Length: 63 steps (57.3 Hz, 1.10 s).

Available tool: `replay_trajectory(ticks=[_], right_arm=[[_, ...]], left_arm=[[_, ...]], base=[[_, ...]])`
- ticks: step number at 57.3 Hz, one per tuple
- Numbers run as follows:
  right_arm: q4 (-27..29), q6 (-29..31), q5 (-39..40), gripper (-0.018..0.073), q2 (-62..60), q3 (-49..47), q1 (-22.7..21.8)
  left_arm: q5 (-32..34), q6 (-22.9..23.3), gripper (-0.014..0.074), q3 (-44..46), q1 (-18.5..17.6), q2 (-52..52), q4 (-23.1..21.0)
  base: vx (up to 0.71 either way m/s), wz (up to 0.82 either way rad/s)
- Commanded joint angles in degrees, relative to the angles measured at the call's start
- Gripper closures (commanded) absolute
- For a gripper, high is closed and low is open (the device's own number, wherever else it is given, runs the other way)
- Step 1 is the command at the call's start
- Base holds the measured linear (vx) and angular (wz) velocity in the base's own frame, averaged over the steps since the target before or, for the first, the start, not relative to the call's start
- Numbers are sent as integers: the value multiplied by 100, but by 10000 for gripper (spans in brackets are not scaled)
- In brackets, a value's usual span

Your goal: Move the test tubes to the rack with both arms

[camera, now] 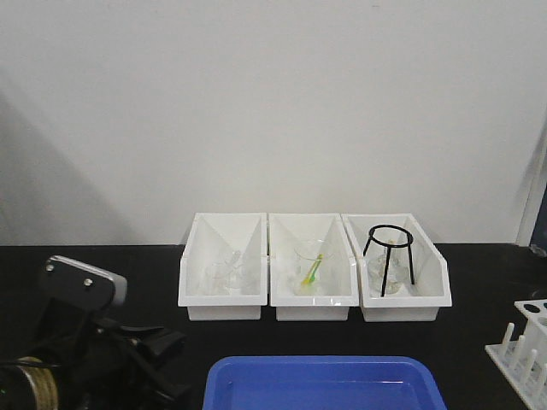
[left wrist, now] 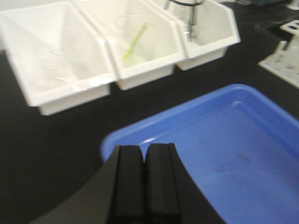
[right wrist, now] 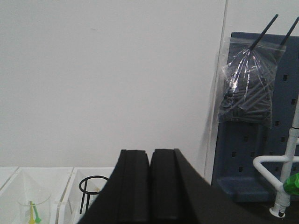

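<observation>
Rack (camera: 523, 346) is sitting at the lower right edge of the front view: white plastic, round holes in the top plate, upright pegs along its near side, partly cut off by the frame. In the left wrist view it is showing blurred at the upper right (left wrist: 285, 58).

Test tubes: cannot pick them out with certainty; faint clear glassware is lying in the left white bin (camera: 222, 273), too indistinct to name.

Middle bin (camera: 312, 269) is holding a clear beaker with green and yellow sticks. Right bin (camera: 397, 273) is holding a black wire tripod stand (camera: 389, 252).

Blue tray (camera: 325, 384) is lying at bottom centre.

Left gripper (left wrist: 144, 158): fingers pressing together, holding nothing. Right gripper (right wrist: 150, 161): fingers together, holding nothing.

No readable writing anywhere.
</observation>
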State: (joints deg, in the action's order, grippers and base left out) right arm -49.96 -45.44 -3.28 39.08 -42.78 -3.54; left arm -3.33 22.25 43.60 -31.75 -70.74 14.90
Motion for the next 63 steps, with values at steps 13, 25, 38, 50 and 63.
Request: replay_trajectory(ticks=[13, 25, 38, 50, 63], right_arm=[[-89, 11, 269, 566, -15, -156, 3], [-89, 11, 269, 566, -15, -156, 3], [-89, 11, 269, 566, -15, -156, 3], [-89, 11, 285, 566, -17, -156, 3], [-89, 11, 285, 566, -12, -151, 3]], left_arm=[[243, -3243, 617, -825, 1009, 2402, -1579], [211, -3214, 617, -2535, 1996, 4877, -1556], [-309, -2632, 617, -4177, 2563, 7144, -1549], [-327, -2394, 617, -4688, 2606, 7180, -1557], [-336, -2225, 617, -4688, 2606, 7229, -1604]], base=[[0, 0], [0, 0], [0, 0], [0, 0], [0, 0]])
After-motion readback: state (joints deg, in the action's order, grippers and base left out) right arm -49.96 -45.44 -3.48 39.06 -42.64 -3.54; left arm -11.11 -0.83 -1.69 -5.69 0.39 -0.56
